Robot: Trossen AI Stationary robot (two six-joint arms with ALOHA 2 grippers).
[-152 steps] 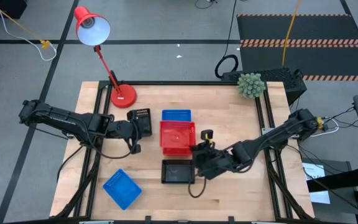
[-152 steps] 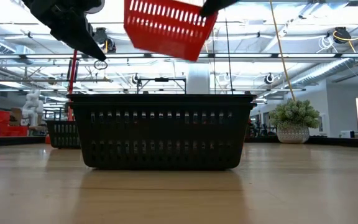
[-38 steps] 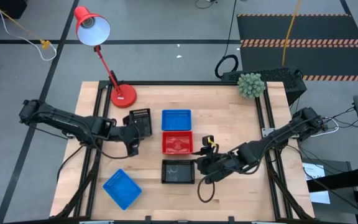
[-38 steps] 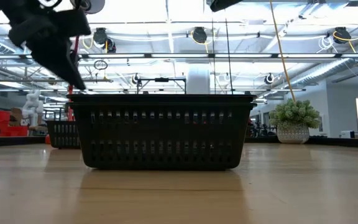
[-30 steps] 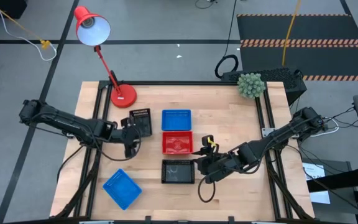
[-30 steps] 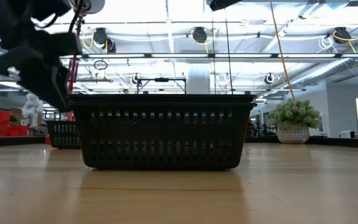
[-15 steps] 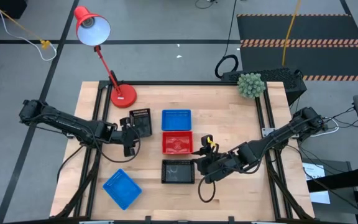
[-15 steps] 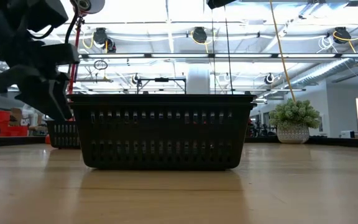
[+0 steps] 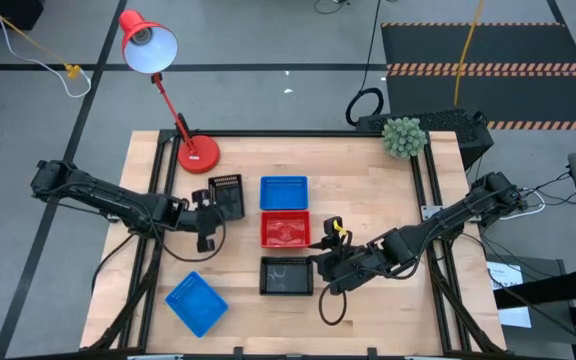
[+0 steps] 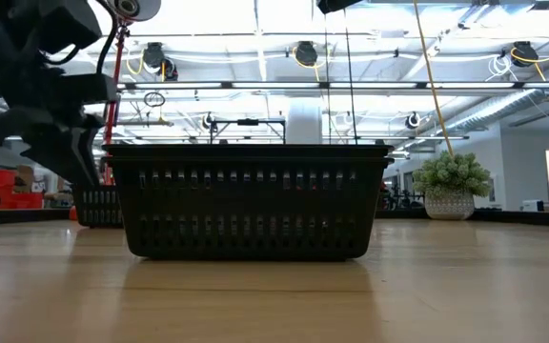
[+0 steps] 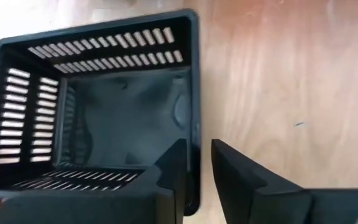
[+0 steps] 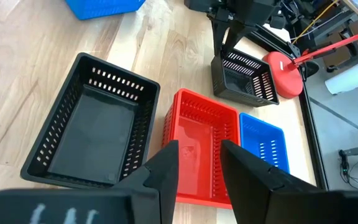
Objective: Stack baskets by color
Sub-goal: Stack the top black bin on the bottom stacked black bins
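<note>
Straddling the rim of the far-left black basket (image 9: 227, 194) beside the lamp base, our left pincer (image 11: 194, 163) is nearly clamped; next we lift it toward the front black basket (image 9: 287, 275), right pincer (image 12: 197, 163) open and waiting.

I see three baskets (image 9: 286, 235) in a centre column, a fourth (image 9: 227, 195) to their left, a fifth (image 9: 195, 302) near the front-left corner.

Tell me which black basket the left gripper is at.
The black basket near the lamp: the left gripper straddles its wall. The other black basket sits by the right gripper.
</note>
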